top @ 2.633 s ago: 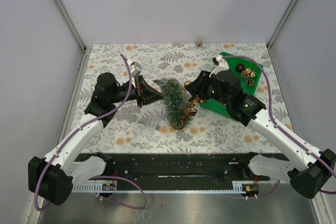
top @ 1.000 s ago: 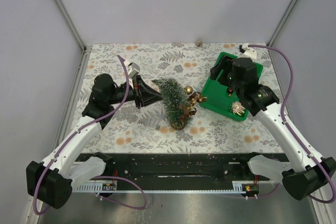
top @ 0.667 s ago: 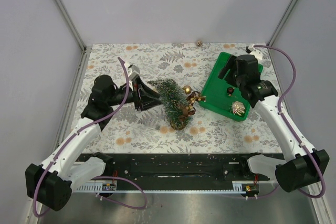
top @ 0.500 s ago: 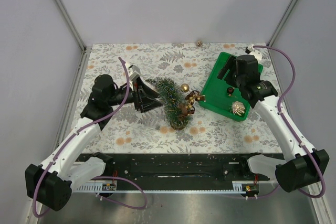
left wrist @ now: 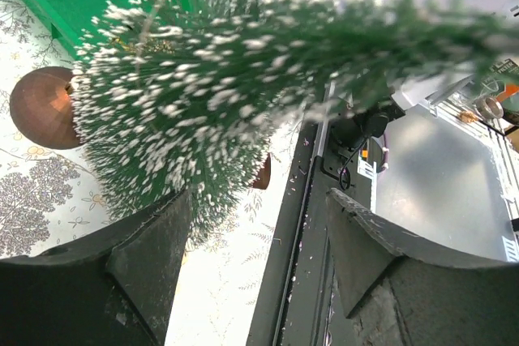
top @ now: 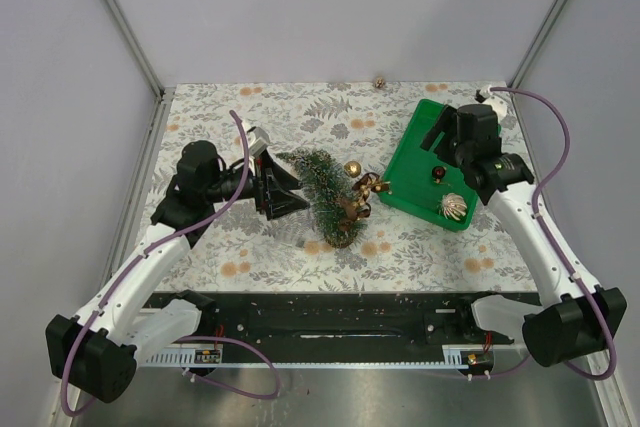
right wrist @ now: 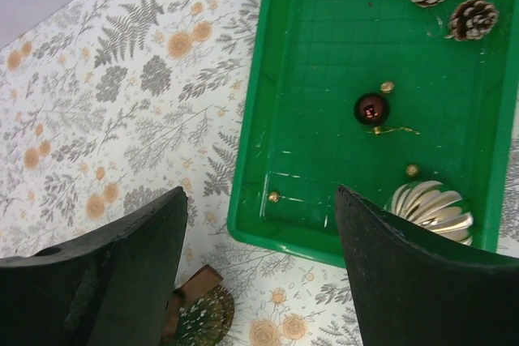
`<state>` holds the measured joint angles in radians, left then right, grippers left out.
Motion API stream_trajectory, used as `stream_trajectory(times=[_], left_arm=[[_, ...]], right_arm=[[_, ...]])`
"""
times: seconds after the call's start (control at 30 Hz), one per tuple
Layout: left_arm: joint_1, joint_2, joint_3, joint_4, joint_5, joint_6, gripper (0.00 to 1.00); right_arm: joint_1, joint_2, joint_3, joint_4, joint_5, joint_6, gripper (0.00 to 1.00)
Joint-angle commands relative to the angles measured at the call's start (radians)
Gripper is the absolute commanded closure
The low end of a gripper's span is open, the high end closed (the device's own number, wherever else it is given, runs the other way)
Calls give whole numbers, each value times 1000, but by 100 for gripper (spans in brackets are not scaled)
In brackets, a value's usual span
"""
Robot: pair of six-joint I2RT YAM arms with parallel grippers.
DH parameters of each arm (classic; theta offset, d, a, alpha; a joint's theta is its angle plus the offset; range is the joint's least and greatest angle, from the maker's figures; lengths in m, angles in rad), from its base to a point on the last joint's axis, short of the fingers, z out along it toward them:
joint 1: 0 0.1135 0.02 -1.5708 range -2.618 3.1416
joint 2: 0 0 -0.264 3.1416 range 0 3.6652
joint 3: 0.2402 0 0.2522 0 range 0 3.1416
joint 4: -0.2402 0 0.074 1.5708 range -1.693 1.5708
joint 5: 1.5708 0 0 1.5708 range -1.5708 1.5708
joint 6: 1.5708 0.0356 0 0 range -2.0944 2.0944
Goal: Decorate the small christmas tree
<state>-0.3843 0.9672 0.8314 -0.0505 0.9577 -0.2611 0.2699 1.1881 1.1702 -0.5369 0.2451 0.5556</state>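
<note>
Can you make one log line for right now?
left jaws: open beside small christmas tree | right jaws: open over green tray

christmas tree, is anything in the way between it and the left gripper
Nothing visible is. The christmas tree leans right in front of the open left gripper, with its frosted bristles reaching down into the gap between the jaws. The brown ball sits off to one side, not between them.

bright even light, soft shadows, close foreground blurred.
</note>
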Motion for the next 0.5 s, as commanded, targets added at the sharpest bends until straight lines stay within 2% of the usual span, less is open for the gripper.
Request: stream_trajectory(times=[0.0, 0.17, 0.47], left_arm=[[4, -19, 48, 11, 9, 25, 31], [4, -2, 64, 37, 6, 14, 35], [4, -15, 64, 5, -7, 37, 33]], right_arm=[[-69, 14, 9, -6, 3, -6, 19], [-144, 79, -23, 20, 34, 32, 20], [-264, 295, -23, 106, 108, 69, 21]])
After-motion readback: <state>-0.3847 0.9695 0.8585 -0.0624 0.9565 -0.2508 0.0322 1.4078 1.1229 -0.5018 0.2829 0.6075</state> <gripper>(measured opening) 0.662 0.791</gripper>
